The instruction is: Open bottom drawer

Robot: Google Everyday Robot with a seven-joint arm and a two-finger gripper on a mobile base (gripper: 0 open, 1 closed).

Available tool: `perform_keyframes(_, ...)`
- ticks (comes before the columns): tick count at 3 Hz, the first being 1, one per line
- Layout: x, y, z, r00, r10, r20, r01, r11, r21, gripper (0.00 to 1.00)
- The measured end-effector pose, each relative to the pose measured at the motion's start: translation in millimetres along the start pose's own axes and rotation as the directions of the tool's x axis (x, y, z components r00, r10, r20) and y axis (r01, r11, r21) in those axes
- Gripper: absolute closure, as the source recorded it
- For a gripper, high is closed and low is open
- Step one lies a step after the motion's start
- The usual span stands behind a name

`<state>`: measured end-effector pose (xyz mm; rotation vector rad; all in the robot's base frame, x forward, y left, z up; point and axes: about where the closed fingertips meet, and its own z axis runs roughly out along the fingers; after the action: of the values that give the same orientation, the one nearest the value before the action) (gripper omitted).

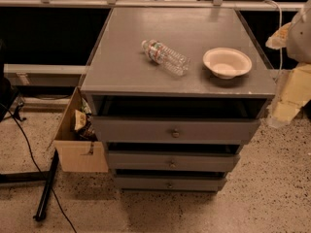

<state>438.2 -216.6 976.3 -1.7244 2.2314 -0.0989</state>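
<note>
A grey cabinet [175,42] stands in the middle of the camera view with three flat-fronted drawers. The bottom drawer [146,182] has the narrowest, slimmest front and a small round knob [169,184] at its centre. A dark gap shows above its front. The mid-sized drawer [141,160] and the widest top drawer [136,129] sit above it. My white arm [302,30] and cream-coloured gripper [290,98] show at the right edge, beside the cabinet's right side near the height of its top, well up and to the right of the bottom drawer.
A clear plastic bottle [165,57] lies on the cabinet top beside a white bowl [227,62]. An open cardboard box [77,149] stands against the cabinet's left side. A black pole [46,191] and cables lie on the speckled floor at the left.
</note>
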Motion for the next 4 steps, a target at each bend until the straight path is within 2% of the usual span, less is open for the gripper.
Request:
perform_keyframes(2,2,8,12,1.0,0.007,0.013,-0.007,1.0,0.001,0.0)
perform_keyframes(3,7,22,35,0.999,0.019,0.026,-0.019,0.9998,-0.003,0.0)
perform_keyframes(4,14,41,75,0.999,0.025,0.038,-0.025,0.9996,-0.017,0.0)
